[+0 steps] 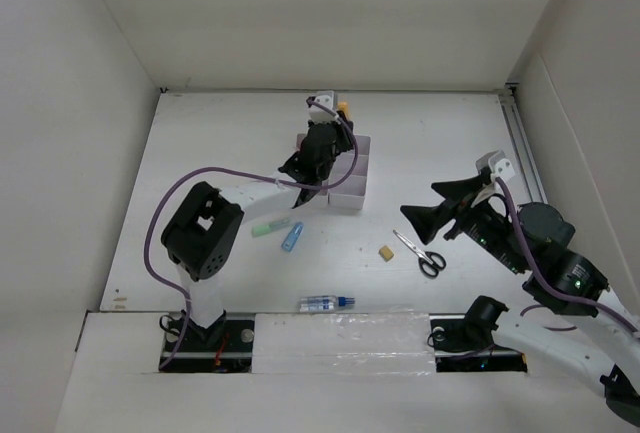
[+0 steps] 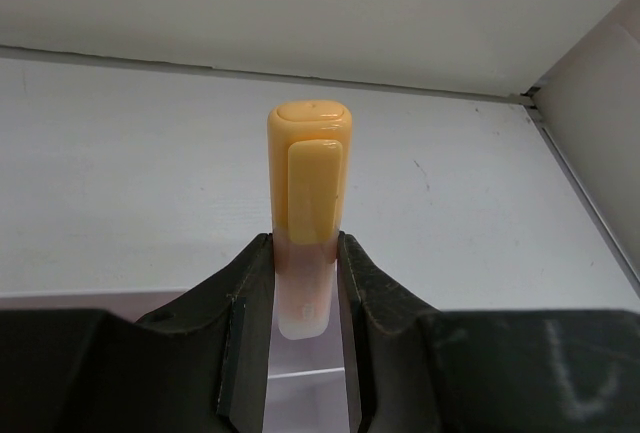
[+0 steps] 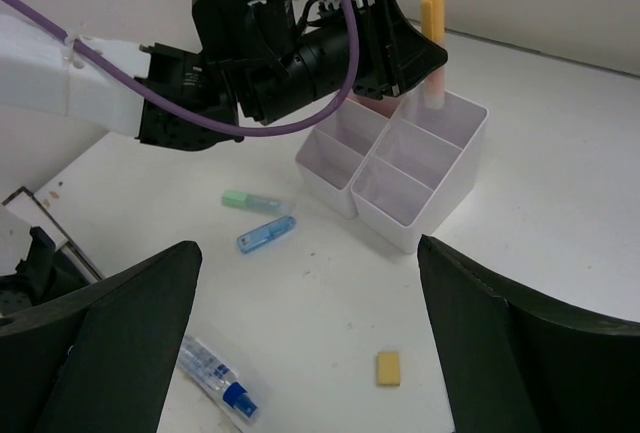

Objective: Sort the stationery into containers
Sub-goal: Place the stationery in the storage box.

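Note:
My left gripper is shut on an orange-capped pen with a pale pink body, held upright. The pen hangs over a far corner compartment of the white organizer, its lower end about level with the rim. My right gripper stands open and empty over the table, to the right of the organizer. On the table lie black-handled scissors, a tan eraser, a light green marker, a small blue tube and a clear blue-capped bottle.
White walls close off the table at the back and on both sides. A metal rail runs along the right edge. The left arm's purple cable loops above the table's left part. The bottle lies near the front edge.

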Tool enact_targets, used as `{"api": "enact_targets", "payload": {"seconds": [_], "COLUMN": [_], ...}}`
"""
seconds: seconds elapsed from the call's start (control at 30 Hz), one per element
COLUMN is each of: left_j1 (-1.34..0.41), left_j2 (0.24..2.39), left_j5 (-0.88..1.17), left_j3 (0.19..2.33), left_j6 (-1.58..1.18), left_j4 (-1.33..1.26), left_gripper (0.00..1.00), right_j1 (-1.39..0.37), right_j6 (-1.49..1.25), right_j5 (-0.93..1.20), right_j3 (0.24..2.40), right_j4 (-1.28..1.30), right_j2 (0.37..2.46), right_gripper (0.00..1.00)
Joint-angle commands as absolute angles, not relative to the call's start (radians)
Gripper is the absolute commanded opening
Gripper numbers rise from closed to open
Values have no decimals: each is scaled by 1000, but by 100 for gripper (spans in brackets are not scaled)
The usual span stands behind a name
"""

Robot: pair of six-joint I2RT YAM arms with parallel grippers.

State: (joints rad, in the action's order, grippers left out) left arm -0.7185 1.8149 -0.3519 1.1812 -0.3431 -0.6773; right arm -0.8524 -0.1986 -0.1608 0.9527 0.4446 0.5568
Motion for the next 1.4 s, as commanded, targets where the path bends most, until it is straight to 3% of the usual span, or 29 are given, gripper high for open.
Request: {"api": "enact_targets", "payload": {"seconds": [0.0,0.57,0.73,0.9,1.13,1.27,1.33,1.37], "left_j1": [-724,-733,-742,-771,-808,-854,-864,-864], "left_j2": [1812,1850,1859,1847,1764,1631,1547,1517], "left_j5": [-353,-362,-380,-411,-475,-632,-698,-756], "left_j3": [1212,1180,1161,1132,1057,1025,1034,1043], "left_j6": [-337,-328,-319,-296,-287,-343,-429,-448], "left_j4": [-764,-822,-833,-870,-910,-829,-676,-617], "left_gripper": [0,2,24,57,63,83,99,99], "right_j1": [-859,-859,-859,-859,-859,-859,-859,-859], "right_j6": [-186,-149,-140,-140,-140,-140,-140,-140], "right_j5": [-152,-133,-133,-143,-143,-143,-143,-132], "right_j3": [957,939,939,920,920,920,920,911], "right_j4": [425,396,396,377,377,377,377,377], "right_j2": [546,546,537,526,508,508,499,499], "right_gripper": [95,96,97,97,97,97,97,97]}}
